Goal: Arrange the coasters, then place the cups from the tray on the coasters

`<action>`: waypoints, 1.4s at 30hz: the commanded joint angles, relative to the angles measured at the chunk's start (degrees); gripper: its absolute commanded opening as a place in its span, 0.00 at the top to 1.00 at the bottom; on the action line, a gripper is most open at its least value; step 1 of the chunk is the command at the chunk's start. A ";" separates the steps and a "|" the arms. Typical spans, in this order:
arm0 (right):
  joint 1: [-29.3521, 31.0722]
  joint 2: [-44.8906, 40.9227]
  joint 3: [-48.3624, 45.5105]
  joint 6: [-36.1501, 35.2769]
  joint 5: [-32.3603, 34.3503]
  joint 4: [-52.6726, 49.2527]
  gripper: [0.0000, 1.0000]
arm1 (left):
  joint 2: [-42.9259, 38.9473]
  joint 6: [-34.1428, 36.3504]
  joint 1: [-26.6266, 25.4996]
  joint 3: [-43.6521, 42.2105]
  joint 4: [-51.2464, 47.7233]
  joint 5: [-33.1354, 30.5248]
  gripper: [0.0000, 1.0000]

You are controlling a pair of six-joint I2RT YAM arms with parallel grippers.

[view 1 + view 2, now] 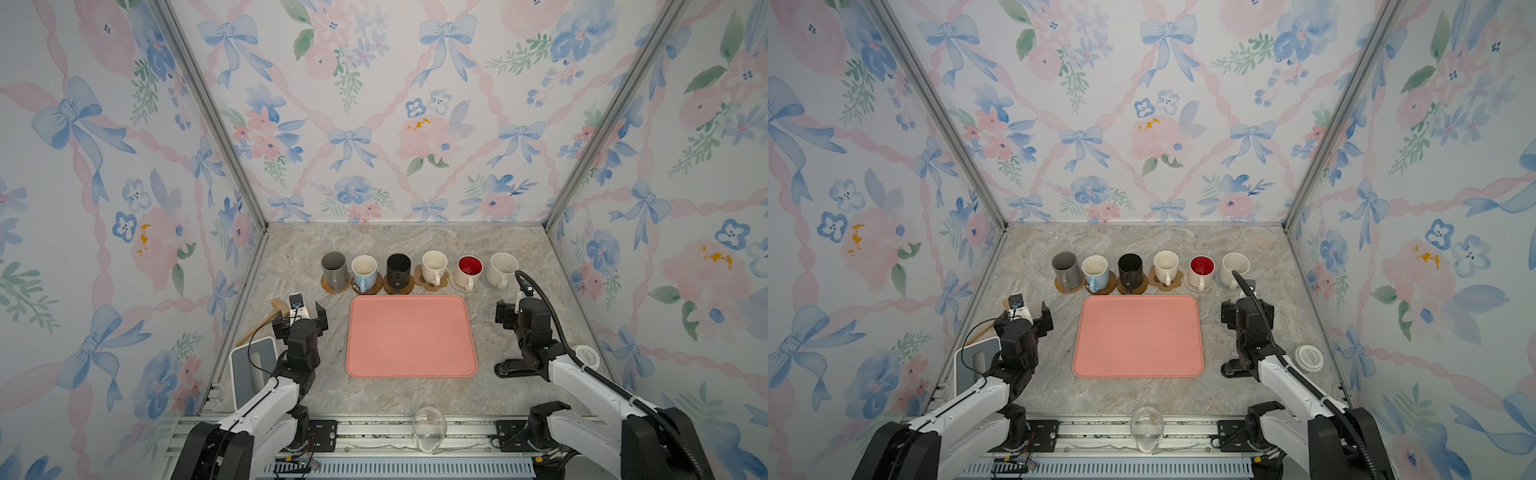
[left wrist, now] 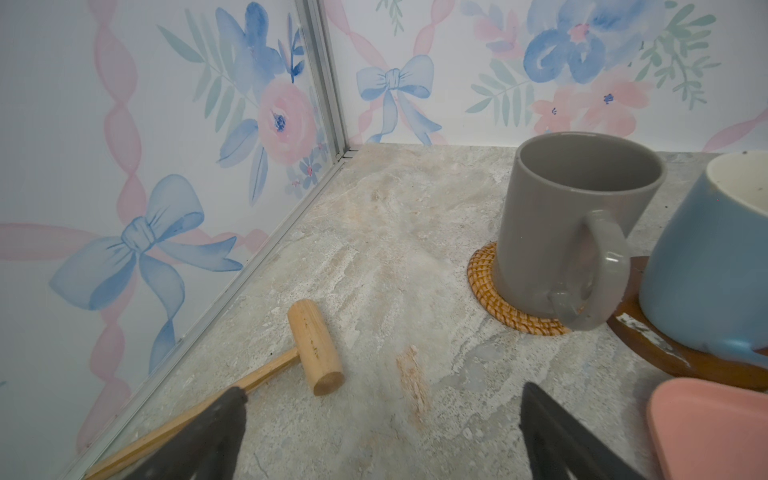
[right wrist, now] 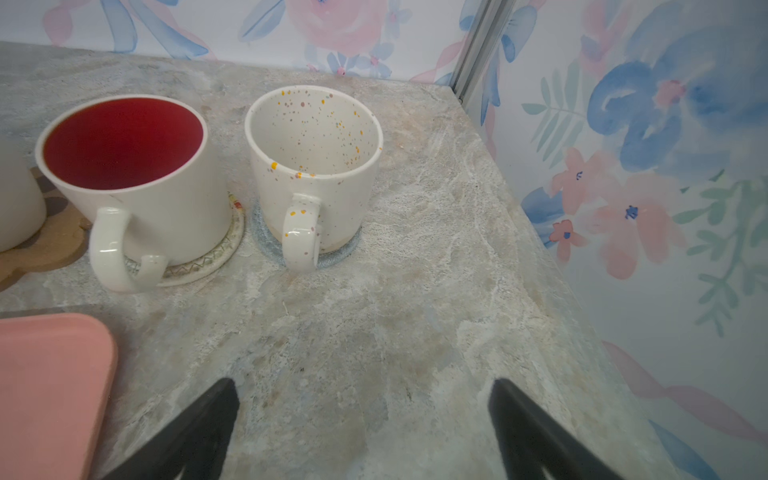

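The grey mug (image 2: pixel 552 232) is sitting on the rattan coaster (image 2: pixel 484 286), the pale blue mug (image 2: pixel 706 282) on a brown round (image 2: pixel 665 353), the black mug (image 1: pixel 398 270) on the second brown round (image 1: pixel 409 285), the cream mug (image 1: pixel 434 268) on the paw-print mat (image 3: pixel 50 249), the red-lined mug (image 3: pixel 166 208) on the white woven round (image 3: pixel 208 262) and the speckled mug (image 3: pixel 332 187) on the grey-blue round (image 3: pixel 340 253) — all six are standing in a row just beyond the far edge of the tray (image 1: pixel 411 336). The tray is lying bare on the marble table (image 1: pixel 415 395). The left gripper (image 2: pixel 382 395) is hovering left of the tray, jaws spread wide and gripping nothing — the right gripper (image 3: pixel 363 384) is doing likewise on the right. A wooden mallet (image 2: pixel 316 347) is lying near the left wall.
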 commanded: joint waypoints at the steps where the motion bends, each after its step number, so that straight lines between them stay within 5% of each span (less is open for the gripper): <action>1: -0.95 3.81 -0.44 -1.80 -0.39 10.94 0.03 | 4.29 2.66 0.51 0.26 6.62 -0.02 0.02; 9: -2.19 10.03 0.15 -1.43 -1.99 17.32 0.03 | 10.17 4.74 2.00 1.44 13.36 0.81 0.02; 24: -8.59 17.48 0.74 -0.99 -15.42 28.19 0.02 | 19.04 8.65 4.80 -0.53 33.16 11.03 0.02; 42: -8.75 25.22 0.96 -1.14 -15.86 34.86 0.01 | 19.36 9.08 5.94 -0.39 32.94 17.99 0.02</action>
